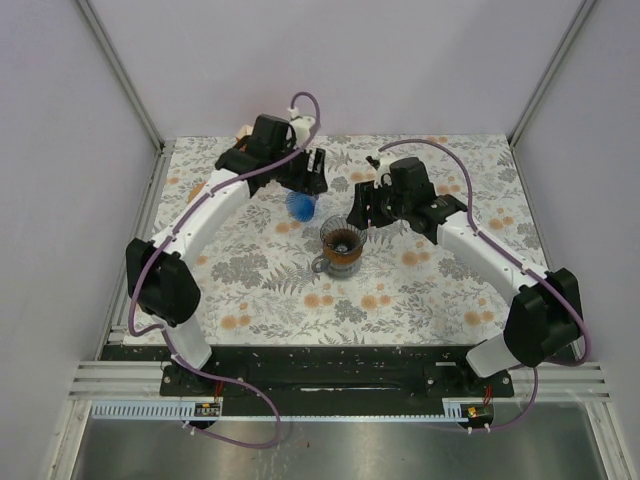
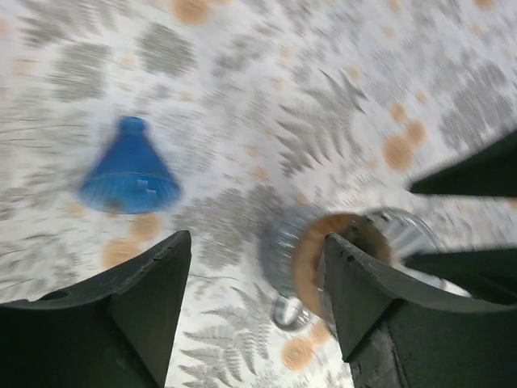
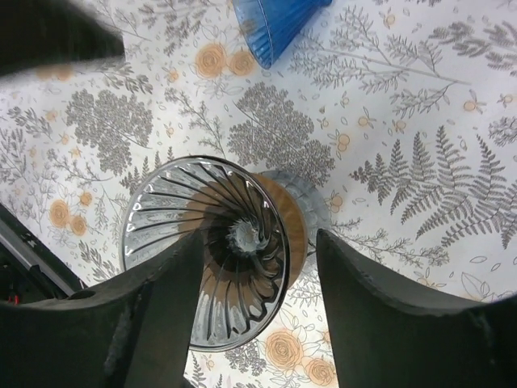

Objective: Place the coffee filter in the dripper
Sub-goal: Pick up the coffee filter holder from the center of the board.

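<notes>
A: Starting at the left, what is the left pincer (image 2: 257, 242) doing?

B: It is hanging released over the patterned surface (image 1: 450, 290), fingers apart and nothing between them. The blue cone filter (image 2: 129, 174) is lying on its side on the surface near it. I am taking that cone for the coffee filter.

A: So it is not sitting in the dripper?

B: No. The glass dripper (image 3: 210, 242) is standing just to the cone's right, mouth up, and I am seeing no filter inside.

A: How is the filter going to handle?

B: I am judging it light and fairly stiff, thin ribbed plastic by the look. Lying on its side, it is likely to roll or skate when nudged. I am favouring a pinch across the wall at the wide rim.

A: And the dripper?

B: It is looking like glass, so slick and breakable. A stray knock is the worry.

A: The right pincer (image 3: 258, 236)?

B: It is released too, fingers hanging apart over the dripper and gripping nothing.
</notes>
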{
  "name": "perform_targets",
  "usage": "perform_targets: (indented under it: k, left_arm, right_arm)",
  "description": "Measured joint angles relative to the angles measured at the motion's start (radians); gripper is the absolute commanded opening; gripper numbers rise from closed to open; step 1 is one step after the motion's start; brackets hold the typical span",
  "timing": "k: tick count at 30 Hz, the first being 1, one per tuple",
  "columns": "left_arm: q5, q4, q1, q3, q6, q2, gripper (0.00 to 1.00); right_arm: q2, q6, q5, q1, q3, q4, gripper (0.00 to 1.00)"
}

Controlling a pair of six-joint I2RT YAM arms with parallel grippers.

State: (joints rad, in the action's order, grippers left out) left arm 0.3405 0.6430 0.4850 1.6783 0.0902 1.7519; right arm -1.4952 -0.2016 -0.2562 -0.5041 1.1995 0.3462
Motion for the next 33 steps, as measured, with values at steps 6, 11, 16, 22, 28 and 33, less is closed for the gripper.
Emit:
perform_targets:
  k: [6,11,16,22,28,33]
  left_arm:
    - [-0.199,-0.011,-0.144,0.127,0.105,0.025,0.71]
    - [-0.363,-0.031,-0.260,0.272,0.209,0.158,0.69]
    - [-0.456,-0.029,-0.328,0.427,0.278,0.348,0.65]
    - [-0.521,-0.030,-0.379,0.599,0.335,0.558,0.62]
    - [-0.556,-0.034,-0.404,0.656,0.362,0.646,0.57]
    - [-0.554,-0.056,-0.410,0.685,0.375,0.679,0.50]
  right_arm:
    - [0.048,0.009,0.005,0.000,0.039,0.008,0.80]
    - [0.089,0.026,0.041,0.000,0.051,0.011,0.84]
    - [0.092,0.049,0.116,-0.001,0.051,0.022,0.84]
    - [0.043,0.071,0.182,-0.001,0.086,0.061,0.85]
    - [0.001,0.097,0.218,-0.001,0.124,0.099,0.86]
    - [-0.033,0.124,0.240,-0.001,0.151,0.119,0.87]
